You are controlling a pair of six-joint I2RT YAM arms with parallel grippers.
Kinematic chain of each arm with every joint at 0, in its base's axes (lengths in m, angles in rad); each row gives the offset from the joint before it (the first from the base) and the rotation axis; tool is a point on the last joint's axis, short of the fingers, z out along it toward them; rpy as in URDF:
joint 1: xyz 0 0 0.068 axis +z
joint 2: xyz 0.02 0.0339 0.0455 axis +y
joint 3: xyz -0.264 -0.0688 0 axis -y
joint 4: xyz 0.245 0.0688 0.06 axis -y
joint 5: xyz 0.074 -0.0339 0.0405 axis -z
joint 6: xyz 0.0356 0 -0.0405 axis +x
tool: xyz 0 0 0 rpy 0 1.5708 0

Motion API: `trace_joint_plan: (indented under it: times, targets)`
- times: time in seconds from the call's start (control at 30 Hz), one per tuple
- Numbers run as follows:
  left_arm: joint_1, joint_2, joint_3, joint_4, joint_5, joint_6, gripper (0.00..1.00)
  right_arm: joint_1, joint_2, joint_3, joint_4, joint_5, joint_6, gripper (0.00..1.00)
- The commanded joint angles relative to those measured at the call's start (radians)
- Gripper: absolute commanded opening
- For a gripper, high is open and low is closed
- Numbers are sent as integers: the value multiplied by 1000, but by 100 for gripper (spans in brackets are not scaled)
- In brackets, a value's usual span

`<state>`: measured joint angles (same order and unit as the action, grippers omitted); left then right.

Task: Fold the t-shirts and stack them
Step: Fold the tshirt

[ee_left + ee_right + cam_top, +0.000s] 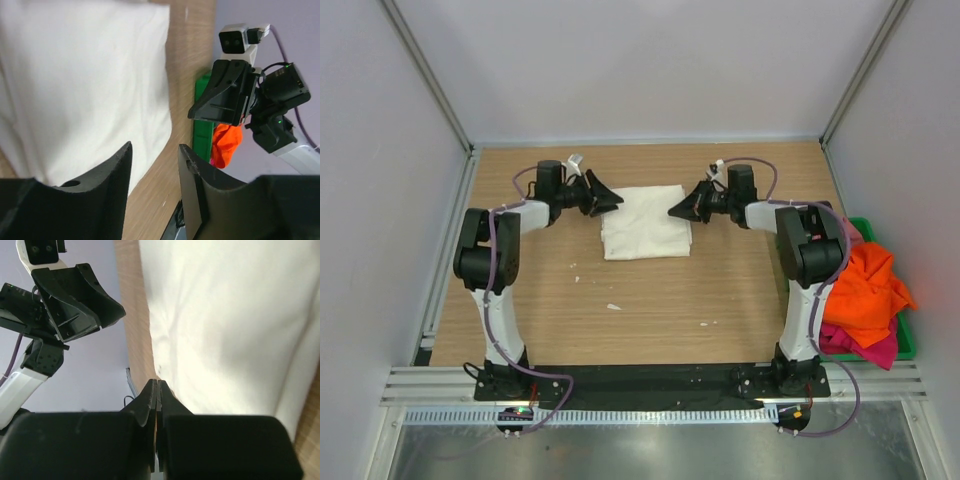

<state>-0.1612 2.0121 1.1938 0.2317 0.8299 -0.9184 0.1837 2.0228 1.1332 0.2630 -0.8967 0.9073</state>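
Observation:
A cream-white t-shirt [645, 222] [85, 85] [225, 325] lies folded into a rough square on the far middle of the table. My left gripper [613, 201] [155, 147] hovers at its upper left edge, open, with only cloth edge and bare wood showing between the fingers. Opposite it, at the shirt's upper right edge, my right gripper [674, 211] [158, 382] is shut with nothing between its pads. An orange t-shirt [865, 285] [227, 142] is heaped over a magenta one [868, 345] at the right.
The green bin [908, 345] [202, 130] holding the coloured shirts stands at the table's right edge, beside the right arm's base. White walls enclose the wooden table [650, 300] on three sides. A few small white specks lie on the wood.

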Motion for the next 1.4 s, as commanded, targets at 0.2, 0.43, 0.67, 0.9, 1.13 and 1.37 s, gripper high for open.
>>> trace_joint_plan:
  times: [0.2,0.43,0.67,0.9,1.13,1.37]
  targets:
    - [6,206,116,436,12,-305,36,25,264,298,223,36,209,2]
    - [18,336,179,543,-52,-378,34,19,416,451,298,103,283,1]
    - [48,372,259,489,-43,-352,39,-41,439,464,291,202,353,4]
    - [58,182,374,-85,-57,70,53,-69,344,597,12,122,181,33]
    - [51,73,379,-416,-327,335,74,-66,109,533,-551,191,-188,59]
    - [-20,126,378,-420,-480,457,75,-30,-223,150,-536,194,-239,61]
